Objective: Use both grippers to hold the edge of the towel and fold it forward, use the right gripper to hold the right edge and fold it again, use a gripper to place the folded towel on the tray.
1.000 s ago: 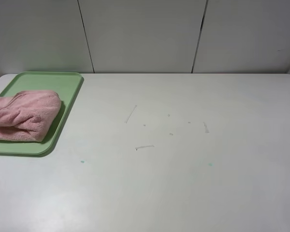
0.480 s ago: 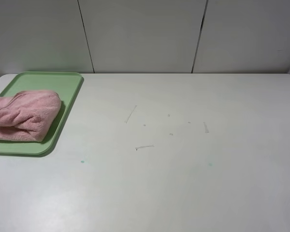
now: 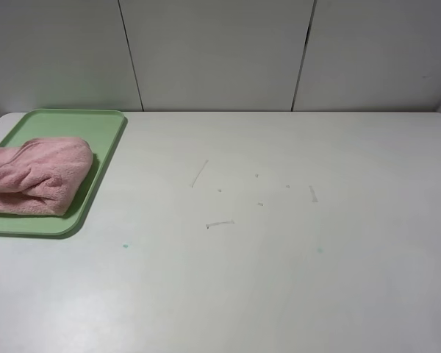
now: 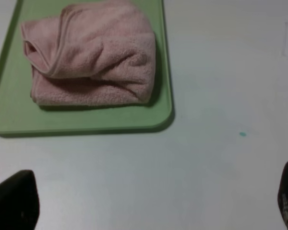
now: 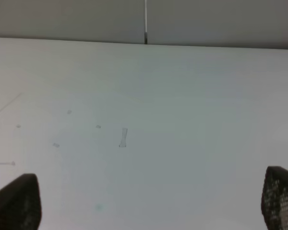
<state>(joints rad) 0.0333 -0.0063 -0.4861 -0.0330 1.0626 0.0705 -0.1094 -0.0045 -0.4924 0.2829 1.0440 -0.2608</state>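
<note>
towel (image 3: 35,175) partly cut off on tray (image 3: 106,158).

folded pink towel (image 3: 35,175) on green tray (image 3: 106,158).

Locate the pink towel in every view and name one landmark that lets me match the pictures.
Exterior high: pink towel lies folded on the green tray, far left of the table.
Left wrist: towel fills most of the tray.
Right wrist: not in it; only bare table.
Shared landmark: the tray, or the small teal speck beside it.
</note>
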